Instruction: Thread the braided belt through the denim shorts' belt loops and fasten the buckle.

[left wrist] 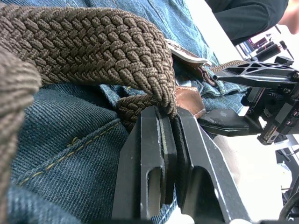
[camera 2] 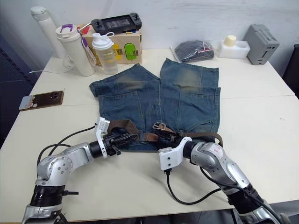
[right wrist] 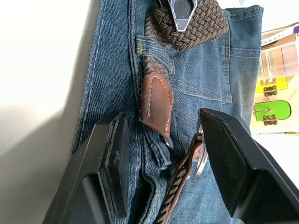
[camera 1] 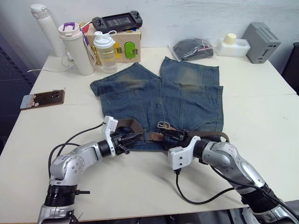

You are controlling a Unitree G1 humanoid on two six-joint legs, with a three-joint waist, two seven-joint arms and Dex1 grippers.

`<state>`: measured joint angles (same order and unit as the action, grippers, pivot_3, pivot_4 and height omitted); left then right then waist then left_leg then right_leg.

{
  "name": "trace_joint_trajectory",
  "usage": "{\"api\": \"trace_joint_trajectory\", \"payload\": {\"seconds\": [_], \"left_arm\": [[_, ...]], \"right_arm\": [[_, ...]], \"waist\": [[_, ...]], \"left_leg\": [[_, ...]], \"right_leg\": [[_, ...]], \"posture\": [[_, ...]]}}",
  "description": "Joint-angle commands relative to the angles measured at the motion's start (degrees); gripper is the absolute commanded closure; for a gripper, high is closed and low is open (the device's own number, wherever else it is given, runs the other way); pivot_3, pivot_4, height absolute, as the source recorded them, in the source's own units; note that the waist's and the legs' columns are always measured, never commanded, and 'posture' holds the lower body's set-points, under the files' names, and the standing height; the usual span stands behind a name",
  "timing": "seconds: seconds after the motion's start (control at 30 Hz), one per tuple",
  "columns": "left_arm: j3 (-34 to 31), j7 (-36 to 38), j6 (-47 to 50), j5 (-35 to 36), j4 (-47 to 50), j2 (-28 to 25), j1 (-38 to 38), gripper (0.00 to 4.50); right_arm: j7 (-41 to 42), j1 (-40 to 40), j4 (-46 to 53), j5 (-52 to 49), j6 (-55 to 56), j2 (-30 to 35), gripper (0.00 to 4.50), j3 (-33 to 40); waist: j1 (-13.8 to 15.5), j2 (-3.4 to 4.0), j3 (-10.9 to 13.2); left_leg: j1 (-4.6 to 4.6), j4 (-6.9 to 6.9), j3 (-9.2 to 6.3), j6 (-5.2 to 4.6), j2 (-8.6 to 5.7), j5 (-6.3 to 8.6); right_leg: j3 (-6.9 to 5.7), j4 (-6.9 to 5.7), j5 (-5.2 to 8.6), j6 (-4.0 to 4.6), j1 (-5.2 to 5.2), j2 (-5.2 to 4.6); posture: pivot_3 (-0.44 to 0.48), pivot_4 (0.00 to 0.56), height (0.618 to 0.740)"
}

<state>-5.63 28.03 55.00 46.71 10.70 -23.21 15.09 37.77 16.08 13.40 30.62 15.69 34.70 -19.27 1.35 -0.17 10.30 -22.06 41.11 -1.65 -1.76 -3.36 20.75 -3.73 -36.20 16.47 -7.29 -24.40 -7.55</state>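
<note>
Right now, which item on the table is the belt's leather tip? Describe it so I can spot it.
Find the denim shorts and follow their near waistband to the middle. The leather tip pokes out of a belt loop: smooth reddish-brown with pale stitching, unlike the woven braided belt.

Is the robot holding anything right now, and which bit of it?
Yes. The left gripper pinches the dark-brown braided belt near its leather tip. The right gripper is open, holding nothing.
</note>
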Motion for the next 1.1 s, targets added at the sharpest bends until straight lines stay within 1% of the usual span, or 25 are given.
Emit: {"api": "trace_joint_trajectory", "payload": {"seconds": [0.03, 0.13, 0.23, 0.27, 0.33, 0.57, 0.67, 0.7, 0.77, 0.83, 0.9, 0.93, 1.0, 1.1], "left_arm": [[0.6, -0.2, 1.0, -0.5, 1.2, -0.1, -0.6, 4.50], [0.5, -0.4, 1.1, -0.4, 1.5, 0.0, -0.6, 4.50], [0.2, -0.7, 1.4, -0.2, 1.8, 0.0, -0.7, 4.50], [0.1, -0.8, 1.5, -0.1, 2.0, 0.0, -0.8, 4.50], [-0.1, -0.9, 1.6, 0.0, 2.2, 0.0, -0.9, 4.50], [-0.3, -1.3, 2.0, -0.2, 2.6, -0.3, -1.0, 4.50], [-1.9, -2.0, 1.7, 0.4, 2.8, 0.0, -1.1, 4.50], [-2.4, -2.3, 1.3, 0.2, 2.8, 0.1, -1.1, 3.71], [-2.8, -0.7, 0.5, 0.6, 4.4, -0.8, -1.8, 2.93], [-3.3, -1.0, 0.8, 0.3, 6.0, -1.8, -2.5, 2.10], [-4.9, -1.5, 2.2, 1.9, 8.1, -2.7, -3.9, 1.10], [-6.1, -1.4, 3.1, 3.4, 9.6, -3.3, -5.0, 0.76], [-7.8, -1.2, 4.1, 5.4, 11.9, -4.4, -6.9, 0.76], [-9.4, -1.8, 4.2, 5.4, 15.5, -6.3, -10.4, 0.76]], "right_arm": [[-0.3, 0.8, 0.0, 0.3, 0.3, -0.4, 1.89, -0.5], [-0.3, 1.0, -1.0, 0.6, 0.5, -0.5, 2.71, -1.2], [-0.7, 0.9, -1.9, 0.8, 0.8, -0.8, 4.13, -1.6], [-0.8, 0.9, -2.1, 0.9, 0.9, -0.9, 4.42, -1.7], [-0.9, 0.9, -2.4, 1.0, 1.0, -0.9, 4.42, -1.8], [0.1, 1.4, -0.7, 0.2, 0.0, -1.1, 4.42, -1.1], [0.6, 2.0, 0.4, -0.3, -0.9, -1.3, 4.42, -0.6], [0.8, 2.1, 0.6, -0.5, -1.1, -1.3, 4.50, -0.4], [0.9, 2.5, 0.9, -0.8, -1.6, -1.4, 4.50, -0.1], [1.0, 2.5, 1.3, -1.0, -2.1, -1.4, 4.50, 0.2], [0.9, 2.4, 1.5, -0.9, -2.3, -1.2, 4.50, 0.2], [0.9, 2.3, 1.7, -0.8, -2.5, -1.2, 4.50, 0.2], [0.8, 2.2, 1.9, -0.8, -2.6, -1.1, 4.50, 0.3], [0.7, 1.9, 2.3, -0.8, -2.8, -1.0, 4.50, 0.6]], "waist": [[0.0, 0.00, 0.0], [0.0, 0.00, 0.0], [0.0, 0.00, 0.0], [0.0, 0.00, 0.0], [0.0, 0.00, 0.0], [-0.1, 0.00, 0.0], [-0.1, 0.00, 0.0], [-0.1, 0.00, 0.0], [-0.2, 0.00, 0.0], [-0.2, 0.00, 0.0], [-0.2, 0.00, 0.0], [-0.2, 0.00, 0.0], [-0.3, 0.00, 0.0], [-0.5, 0.00, 0.0]], "left_leg": [[0.00, 0.00, 0.00, 0.00, 0.00, 0.00], [0.00, 0.00, 0.00, 0.00, 0.00, 0.00], [0.00, 0.00, 0.00, 0.00, -0.01, 0.00], [0.00, 0.00, 0.00, 0.00, 0.00, 0.00], [0.01, 0.00, 0.00, 0.00, 0.00, 0.00], [0.01, 0.01, 0.00, 0.00, 0.00, 0.00], [0.01, 0.01, 0.00, 0.00, 0.00, 0.00], [0.01, 0.01, 0.00, 0.00, 0.01, 0.00], [0.01, 0.01, 0.00, 0.00, 0.01, 0.00], [0.00, 0.00, 0.00, 0.01, 0.01, 0.00], [0.00, 0.00, 0.00, 0.01, 0.01, 0.00], [0.00, 0.01, 0.00, 0.01, 0.02, 0.00], [0.00, -0.01, 0.00, 0.02, 0.03, 0.01], [0.00, -0.03, 0.00, 0.05, 0.06, 0.03]], "right_leg": [[0.00, 0.00, 0.00, 0.00, 0.00, 0.00], [0.00, -0.01, 0.00, 0.00, 0.00, 0.00], [0.00, -0.02, 0.00, 0.00, 0.00, 0.00], [0.00, -0.08, 0.00, 0.00, -0.01, 0.00], [0.00, -0.25, 0.00, 0.01, -0.01, 0.00], [0.01, -0.26, 0.01, 0.01, -0.01, 0.00], [0.01, -0.27, 0.01, 0.02, -0.01, 0.01], [0.01, -0.27, 0.01, 0.02, -0.02, 0.01], [0.01, -0.27, 0.01, 0.02, -0.03, 0.00], [0.01, -0.27, 0.02, 0.03, -0.03, 0.00], [0.03, -0.27, 0.02, 0.04, -0.05, 0.00], [0.03, -0.27, 0.02, 0.04, -0.04, 0.00], [0.05, -0.28, 0.04, 0.06, -0.06, 0.00], [0.05, -0.30, 0.09, 0.15, -0.12, 0.00]], "posture": [[0.000, 0.150, 0.682], [0.000, 0.150, 0.682], [0.000, 0.150, 0.682], [0.000, 0.150, 0.682], [0.000, 0.150, 0.682], [0.000, 0.150, 0.682], [0.000, 0.150, 0.682], [0.000, 0.150, 0.682], [0.000, 0.150, 0.682], [0.000, 0.150, 0.682], [0.000, 0.150, 0.682], [0.000, 0.150, 0.682], [0.000, 0.150, 0.682], [0.000, 0.150, 0.682]]}}
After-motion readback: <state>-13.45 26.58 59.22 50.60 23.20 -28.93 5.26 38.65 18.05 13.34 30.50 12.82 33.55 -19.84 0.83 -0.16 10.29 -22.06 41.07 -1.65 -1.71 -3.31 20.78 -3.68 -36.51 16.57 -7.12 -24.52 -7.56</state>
